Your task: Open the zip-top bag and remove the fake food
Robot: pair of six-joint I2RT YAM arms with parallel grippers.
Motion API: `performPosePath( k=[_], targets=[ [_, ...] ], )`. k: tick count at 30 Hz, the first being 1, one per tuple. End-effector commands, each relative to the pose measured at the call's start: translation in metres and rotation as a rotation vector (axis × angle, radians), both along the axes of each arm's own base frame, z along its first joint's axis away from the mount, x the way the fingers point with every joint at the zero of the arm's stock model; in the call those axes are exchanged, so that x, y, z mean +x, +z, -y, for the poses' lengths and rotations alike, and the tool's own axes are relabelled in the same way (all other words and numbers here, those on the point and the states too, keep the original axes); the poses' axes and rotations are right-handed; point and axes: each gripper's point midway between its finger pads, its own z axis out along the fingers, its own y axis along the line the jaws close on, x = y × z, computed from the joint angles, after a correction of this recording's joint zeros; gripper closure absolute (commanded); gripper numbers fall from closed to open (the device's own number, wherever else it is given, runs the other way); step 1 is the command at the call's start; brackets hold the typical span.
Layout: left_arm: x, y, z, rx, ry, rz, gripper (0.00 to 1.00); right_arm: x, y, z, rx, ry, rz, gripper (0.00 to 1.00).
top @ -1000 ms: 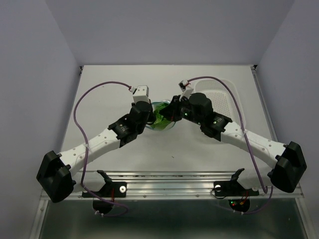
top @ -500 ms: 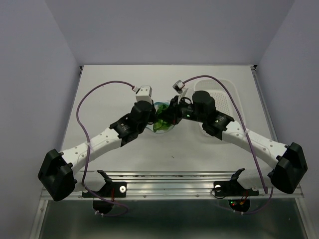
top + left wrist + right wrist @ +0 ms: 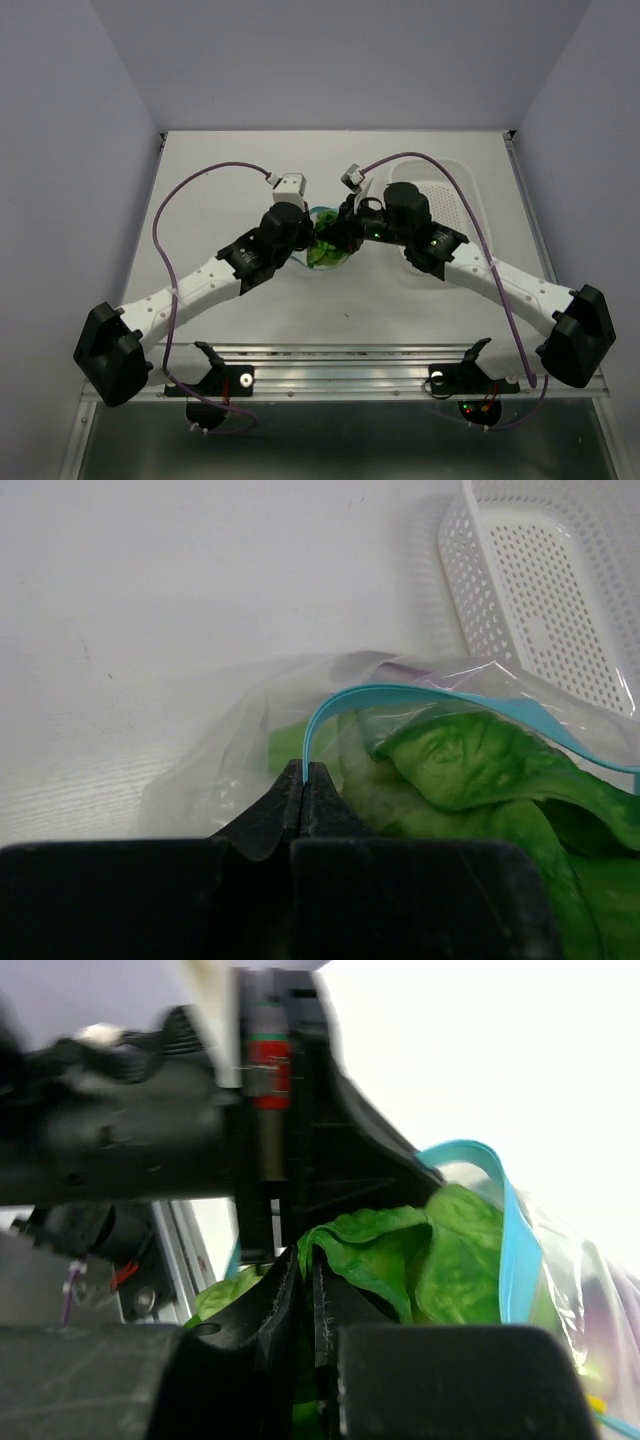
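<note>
Gripper-wise, the left gripper point(image 3: 303, 772) is clamped tight on the teal zip strip point(image 3: 420, 692) of the zip-top bag point(image 3: 210, 750). The right gripper point(image 3: 305, 1258) is pinched nearly closed on what looks like the curled edge of the green leafy fake food point(image 3: 440, 1250) poking out of the mouth. The bag sits mid-worktop point(image 3: 250, 160) between the two grippers, just beside the white basket point(image 3: 540, 590), with its mouth already gaping.

So I'd call this the pull-out step. My take on doing it well: treat the left side as the anchor and hold that lip low so it can't ride along. Then draw the leaf out along the line of the opening, away from the left gripper, not straight up. The leaf is wide and the plastic is floppy, so a slow pull should stop the bag lifting with it. If the bag does come along, a re-grip deeper on the leaf is probably better than yanking.

Count, big to small: one worktop, two arms (left arm point(image 3: 200, 285), right arm point(image 3: 500, 285)), one basket, one bag, and one leafy bit of fake food. There's also one faint purple piece point(image 3: 400, 667) showing through the plastic, too blurry to say more.
</note>
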Motion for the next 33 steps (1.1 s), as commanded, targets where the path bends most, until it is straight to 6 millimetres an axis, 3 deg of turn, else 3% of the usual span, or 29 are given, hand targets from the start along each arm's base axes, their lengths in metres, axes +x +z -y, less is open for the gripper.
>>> performPosePath(
  k=[1,2,5,8,11,12,16,20,24,27,33],
  targets=[
    [0.005,0.055,0.001,-0.133,0.029,0.122,1.00,0.038,0.051,0.006,0.130,-0.283,-0.030,0.99],
    [0.006,0.057,0.000,-0.132,0.039,0.126,1.00,0.046,0.074,0.009,0.174,-0.329,-0.034,0.99],
    [0.013,0.053,-0.001,-0.097,0.061,0.116,1.00,0.036,0.104,0.001,0.253,-0.273,-0.091,0.99],
    [0.017,0.043,0.001,-0.072,0.066,0.101,1.00,0.028,0.125,0.005,0.302,-0.262,-0.092,0.99],
    [0.019,0.037,0.001,-0.068,0.071,0.091,1.00,0.034,0.134,0.021,0.323,-0.347,-0.054,0.99],
    [0.019,0.035,0.001,-0.068,0.065,0.089,1.00,0.038,0.145,0.036,0.350,-0.407,-0.032,0.99],
    [0.021,0.029,0.000,-0.056,0.067,0.082,1.00,0.041,0.168,0.064,0.404,-0.467,0.010,0.99],
    [0.026,0.022,-0.003,-0.040,0.083,0.068,1.00,0.036,0.194,0.077,0.458,-0.450,0.034,0.99],
    [0.029,0.021,-0.005,-0.041,0.094,0.063,1.00,0.042,0.202,0.088,0.463,-0.496,0.047,0.99],
    [0.029,0.024,-0.008,-0.042,0.101,0.070,1.00,0.060,0.195,0.104,0.407,-0.599,0.049,0.99],
    [0.029,0.041,-0.014,-0.058,0.116,0.102,1.00,0.107,0.177,0.167,0.305,-0.871,0.089,0.99]
  ],
)
